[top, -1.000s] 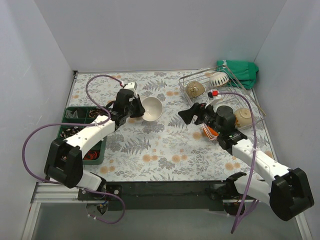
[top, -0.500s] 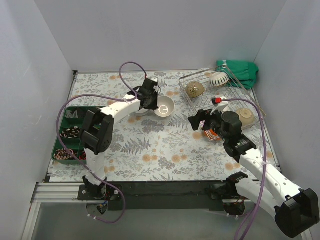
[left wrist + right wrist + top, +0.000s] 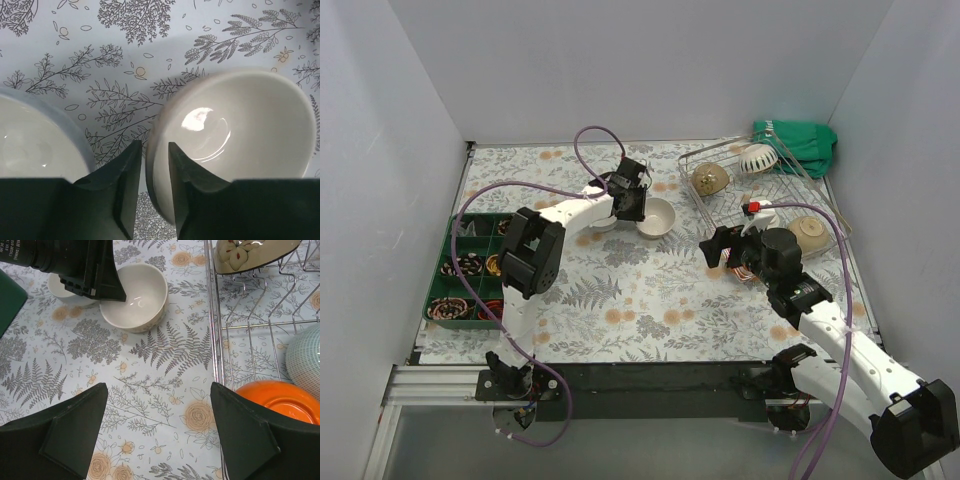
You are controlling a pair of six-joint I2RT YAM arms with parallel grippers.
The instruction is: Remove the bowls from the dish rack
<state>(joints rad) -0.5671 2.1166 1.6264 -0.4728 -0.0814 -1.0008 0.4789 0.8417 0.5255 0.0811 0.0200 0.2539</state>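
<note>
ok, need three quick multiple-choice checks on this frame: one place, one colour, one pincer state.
1. Where is the cream bowl held by the left pincer? A in the dish rack; B over the table, left of the rack; C in the green tray.
2. Colour of the racked bowl nearest the right pincer? A orange; B brown; C white.
3. Right pincer state? A shut on a bowl; B open, empty; C out of view.
Key: B, it sits beside the white bowl, outside the rack; A, orange bowl by its finger; B, fingers wide apart.
</note>
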